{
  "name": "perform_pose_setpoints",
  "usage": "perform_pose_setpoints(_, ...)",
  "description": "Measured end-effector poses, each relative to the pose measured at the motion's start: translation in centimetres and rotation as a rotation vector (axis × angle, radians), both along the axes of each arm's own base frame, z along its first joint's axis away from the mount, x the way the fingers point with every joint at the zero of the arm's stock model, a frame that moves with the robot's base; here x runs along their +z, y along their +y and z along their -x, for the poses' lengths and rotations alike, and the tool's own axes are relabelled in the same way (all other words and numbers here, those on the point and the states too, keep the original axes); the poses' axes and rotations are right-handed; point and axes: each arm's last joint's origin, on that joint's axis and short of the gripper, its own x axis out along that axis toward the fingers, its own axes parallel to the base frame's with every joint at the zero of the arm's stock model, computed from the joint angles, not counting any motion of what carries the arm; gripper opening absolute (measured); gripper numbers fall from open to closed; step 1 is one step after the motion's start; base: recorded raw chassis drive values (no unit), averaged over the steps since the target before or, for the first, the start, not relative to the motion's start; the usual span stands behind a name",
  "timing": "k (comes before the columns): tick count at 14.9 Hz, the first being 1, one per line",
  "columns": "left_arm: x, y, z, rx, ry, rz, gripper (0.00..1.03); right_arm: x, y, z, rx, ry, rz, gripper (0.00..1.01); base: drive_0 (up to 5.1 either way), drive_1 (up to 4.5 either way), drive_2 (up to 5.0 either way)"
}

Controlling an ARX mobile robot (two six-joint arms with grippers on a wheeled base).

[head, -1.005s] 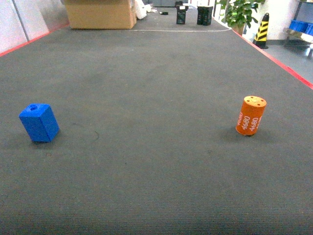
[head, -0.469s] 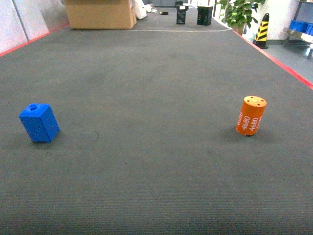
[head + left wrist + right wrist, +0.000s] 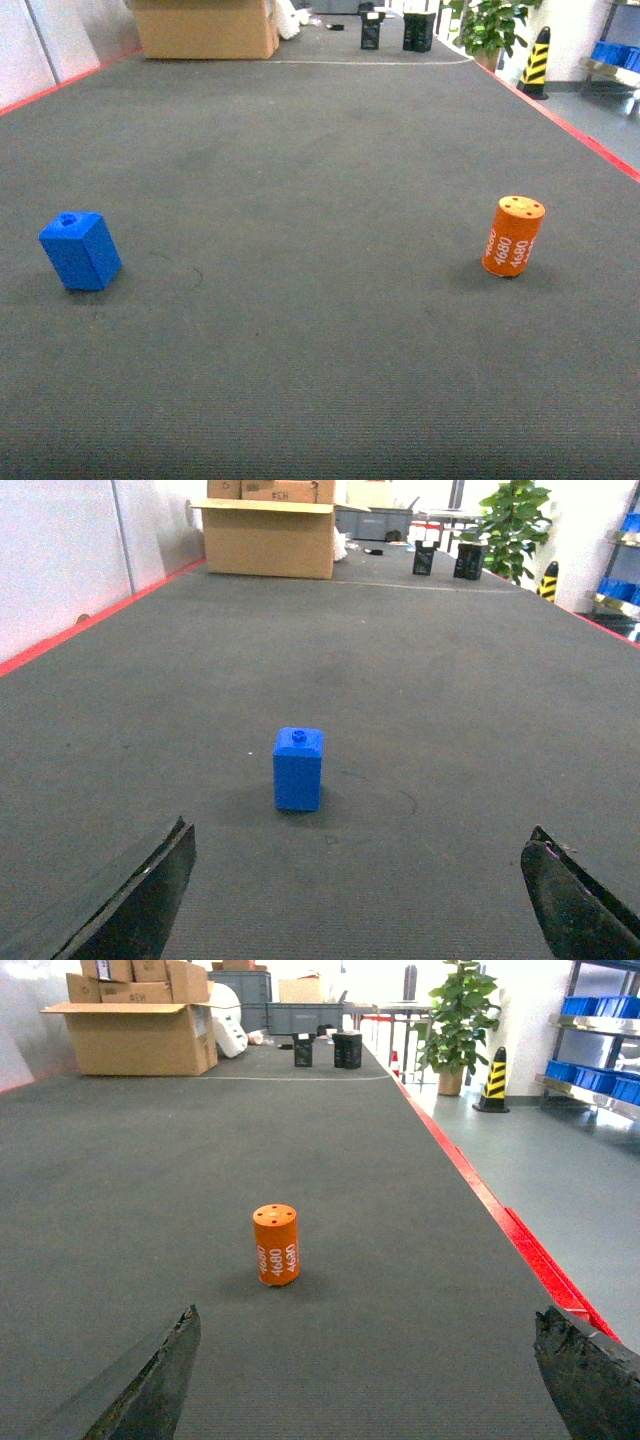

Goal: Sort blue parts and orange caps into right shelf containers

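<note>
A small blue part (image 3: 80,250) stands upright on the dark grey worktop (image 3: 320,330) at the left of the head view, its round knob on top, while an orange cap (image 3: 514,236) printed "4680" stands upright well apart from it at the right. Neither arm appears in the head view.

Seen from the left wrist, the left claw (image 3: 365,900) is spread wide: its two dark fingers (image 3: 150,885) enter only at the bottom corners of the frame, and the blue part (image 3: 298,768) stands ahead of them, a little left of the midline between the tips and clear of both. Nothing is pinched.

From the right wrist, the right claw (image 3: 375,1375) is likewise spread wide (only the finger ends (image 3: 160,1370) show, at the lower corners). The orange cap (image 3: 276,1244) stands ahead of it, left of centre, nearer the left finger than the right, touching neither.

A red stripe (image 3: 520,1245) edges the worktop on its right side. Beyond it, at the far right of the right wrist view, a metal shelf (image 3: 590,1085) carries blue containers (image 3: 590,1005), well apart from both parts. A cardboard box (image 3: 205,28) sits at the far end of the worktop, with a potted plant (image 3: 455,1020) and a striped traffic cone (image 3: 493,1080) on the floor behind.
</note>
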Motion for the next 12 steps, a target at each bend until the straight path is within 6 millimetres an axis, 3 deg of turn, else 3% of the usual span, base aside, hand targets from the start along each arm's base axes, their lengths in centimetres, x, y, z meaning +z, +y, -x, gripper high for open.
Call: perform_pose_setpoints(12, 0.00, 0.00, 0.00, 0.000, 0.000, 0.000, 0.98, 0.00, 0.00, 0.00, 0.000, 0.000, 0.000, 0.98, 0.0, 0.00, 0.0)
